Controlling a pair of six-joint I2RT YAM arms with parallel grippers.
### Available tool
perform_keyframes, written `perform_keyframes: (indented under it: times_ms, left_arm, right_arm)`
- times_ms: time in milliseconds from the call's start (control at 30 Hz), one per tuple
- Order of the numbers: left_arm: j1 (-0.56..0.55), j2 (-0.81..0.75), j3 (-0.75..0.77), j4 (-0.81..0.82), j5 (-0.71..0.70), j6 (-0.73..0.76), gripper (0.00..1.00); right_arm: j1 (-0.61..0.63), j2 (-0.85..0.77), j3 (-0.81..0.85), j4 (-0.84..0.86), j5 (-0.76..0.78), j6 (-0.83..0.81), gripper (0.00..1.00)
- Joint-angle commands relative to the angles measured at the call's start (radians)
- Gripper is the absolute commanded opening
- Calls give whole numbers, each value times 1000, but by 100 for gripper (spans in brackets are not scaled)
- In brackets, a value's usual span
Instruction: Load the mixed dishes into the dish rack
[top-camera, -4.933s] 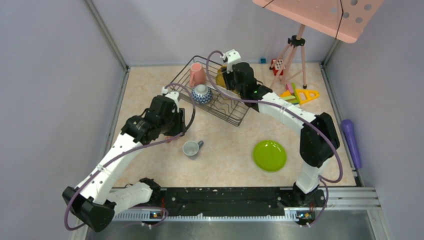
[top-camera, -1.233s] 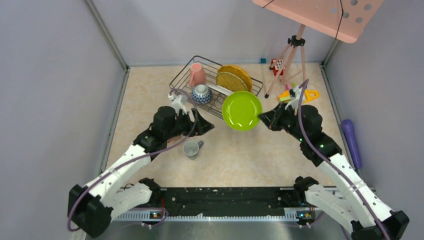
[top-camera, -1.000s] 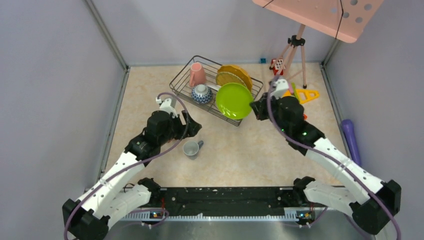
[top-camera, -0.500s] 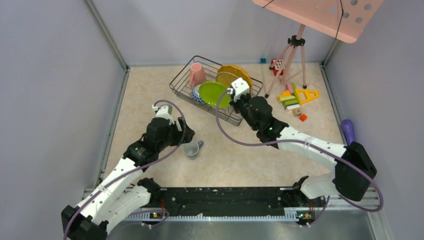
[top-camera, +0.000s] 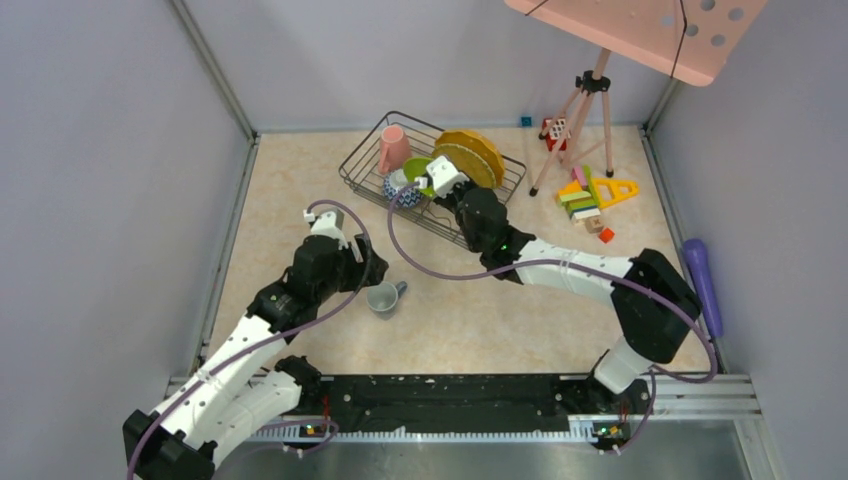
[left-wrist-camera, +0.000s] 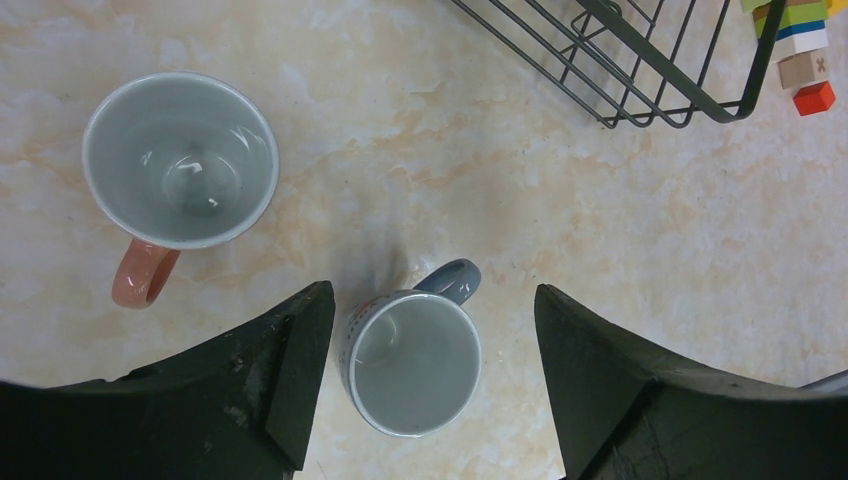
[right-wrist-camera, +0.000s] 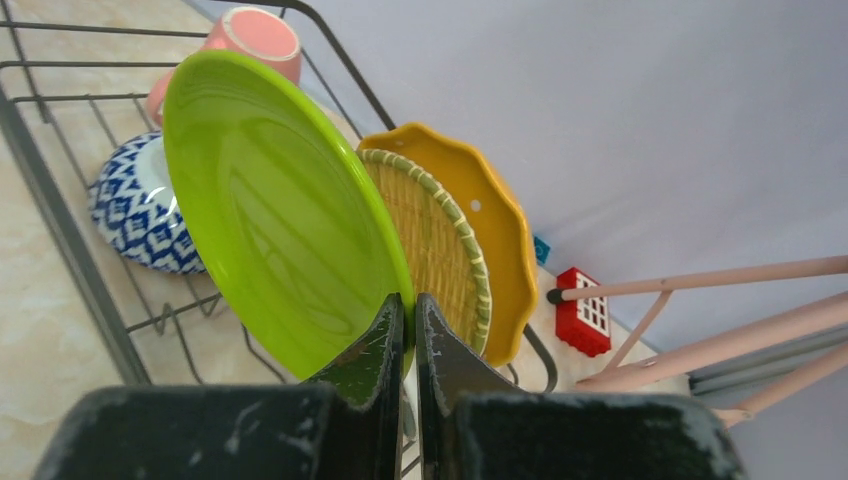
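**A:** Which step is in hand?

**B:** Racking the glossy lime green plate (right-wrist-camera: 280, 200). The right jaws are pinched shut on its lower rim. It stands on edge, tilted, inside the dark wire dish rack (top-camera: 362, 152), which sits at 12 o'clock on the marbled tabletop (top-camera: 480, 300).

**A:** Where in the rack, exactly?

**B:** Just in front of the olive-yellow woven-look plate (right-wrist-camera: 440, 240), which leans against the yellow scalloped plate (right-wrist-camera: 500, 230). In the right wrist view the blue-and-white patterned bowl (right-wrist-camera: 135, 215) lies at the green plate's 9 o'clock and the pink mug (right-wrist-camera: 255, 35) at its 12. The jaws hide the bottom edge, so I cannot tell whether it sits between the divider wires.

**A:** So what does the next move call for?

**B:** My guess is to lower it until the rim seats in a slot without knocking the woven plate, then let go and back out towards 6 o'clock.

**A:** And the left arm?

**B:** Its jaws are spread wide and hold nothing. They hang over the small grey cup with the blue-grey handle (left-wrist-camera: 410, 365), at about 8 o'clock on the tabletop. A larger salmon-handled mug (left-wrist-camera: 180, 160) stands apart at the cup's 10 o'clock. The cup looks like the next pick, with the jaws coming in at a slant either side of it.
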Motion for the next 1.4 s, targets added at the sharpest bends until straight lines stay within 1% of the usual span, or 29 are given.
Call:
perform_keyframes:
  times_ms: [0, 100, 200, 333, 533, 600, 700, 833, 967, 1033, 1067, 1133, 1200, 1267, 1300, 1367]
  left_arm:
    - [3, 14, -6, 39, 0, 7, 78]
    - [3, 26, -15, 54, 15, -2, 77]
    - [3, 35, -19, 62, 20, -4, 77]
    - [3, 43, -17, 54, 6, 5, 77]
    - [4, 94, 7, 6, -19, 16, 77]
    - [3, 105, 8, 6, -17, 18, 77]
    - [3, 116, 8, 3, -16, 18, 77]
    - [3, 134, 10, -2, -21, 7, 77]
    - [3, 152, 10, -10, -21, 1, 77]
    - [3, 158, 7, -13, -22, 1, 77]
    - [4, 160, 5, -15, -22, 1, 77]
    - [3, 164, 1, -19, -22, -4, 77]
    - [3, 166, -6, -22, -19, -9, 77]
    - [3, 168, -15, -20, -13, -17, 77]
    - [5, 169, -18, -19, -8, -21, 77]
    - [7, 174, -23, -18, 1, -27, 77]
  right_arm:
    - [14, 63, 101, 106, 137, -107, 0]
    - [14, 141, 139, 176, 240, -183, 0]
    - [16, 191, 166, 216, 265, -259, 0]
    - [16, 236, 181, 241, 287, -285, 0]
    - [16, 250, 160, 249, 295, -287, 0]
    - [16, 246, 151, 231, 294, -279, 0]
    - [14, 227, 153, 134, 298, -229, 0]
    - [-4, 203, 137, 27, 224, -139, 0]
    - [-18, 205, 126, 6, 196, -92, 0]
    - [-31, 200, 137, -39, 160, -43, 0]
    - [-39, 197, 151, -82, 132, -12, 1]
    - [-61, 194, 184, -173, 69, 56, 11]
    - [-81, 193, 206, -237, 35, 105, 27]
    - [-88, 182, 207, -250, 21, 130, 43]
    - [-89, 179, 206, -250, 21, 139, 49]
    - [-90, 162, 211, -271, 14, 158, 53]
